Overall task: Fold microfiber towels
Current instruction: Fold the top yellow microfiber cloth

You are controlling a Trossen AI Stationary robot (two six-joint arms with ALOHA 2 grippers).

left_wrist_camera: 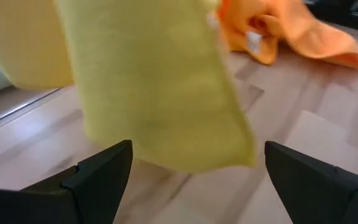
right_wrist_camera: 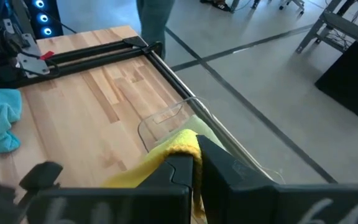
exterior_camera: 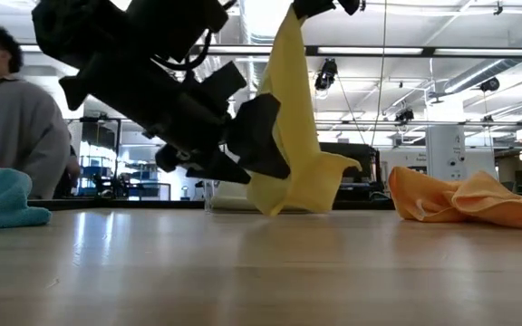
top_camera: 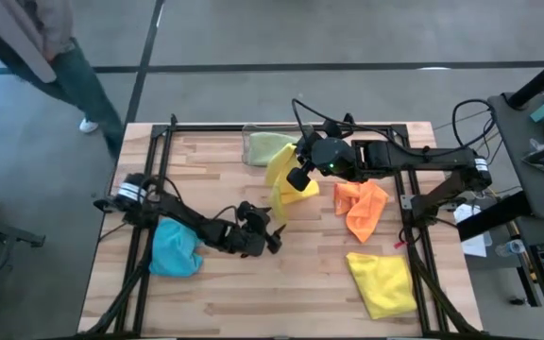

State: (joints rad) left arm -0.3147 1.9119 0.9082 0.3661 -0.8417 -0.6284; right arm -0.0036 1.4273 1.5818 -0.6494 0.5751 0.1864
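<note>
Right claw (right_wrist_camera: 194, 163) pinched tight on a yellow towel (top_camera: 286, 178), hanging it above the bench (top_camera: 253, 302). Left claw (left_wrist_camera: 191, 168) spread wide right at its lower edge. Bare wood beneath. No readable writing.

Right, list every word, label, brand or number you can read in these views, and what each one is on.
None can be read.
The yellow towel, the orange towel and the blue towel are plain, with no print.
White tag on the orange towel in the left wrist view: too blurred to read.
The background equipment shows only lights, no legible text.
</note>
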